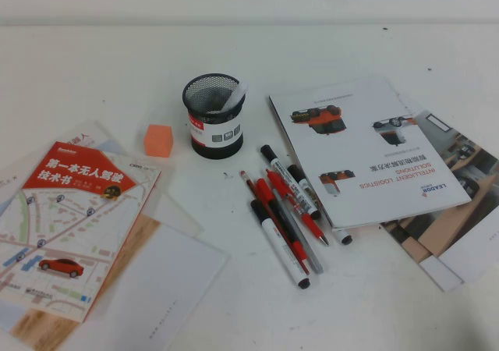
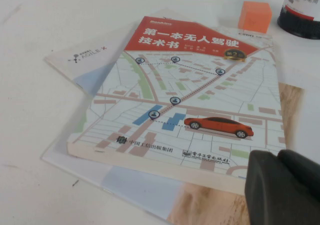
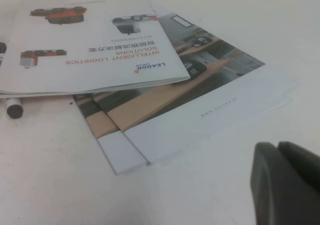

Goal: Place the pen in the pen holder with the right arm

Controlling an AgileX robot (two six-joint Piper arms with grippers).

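Looking down from the high view, the table held the pen holder (image 1: 214, 115) upright near the middle, a white slip poking from it, with an orange cube (image 1: 157, 140) to its left. Just nearer lay a cluster of pens; the pen (image 1: 279, 243), white-barrelled and black-capped, rested at the cluster's left edge, touching a red pen (image 1: 281, 228). Neither arm showed there, so nothing of the task appeared begun: grasp, lift and drop all remained

From the left wrist view, the left gripper (image 2: 282, 187) hung over a map-covered book (image 2: 185, 105); whether its claw was released or clenched could not be told

From the right wrist view, the right gripper (image 3: 287, 182) hovered beside stacked brochures (image 3: 165, 92), its claw state equally unreadable, and the pen lay out of sight
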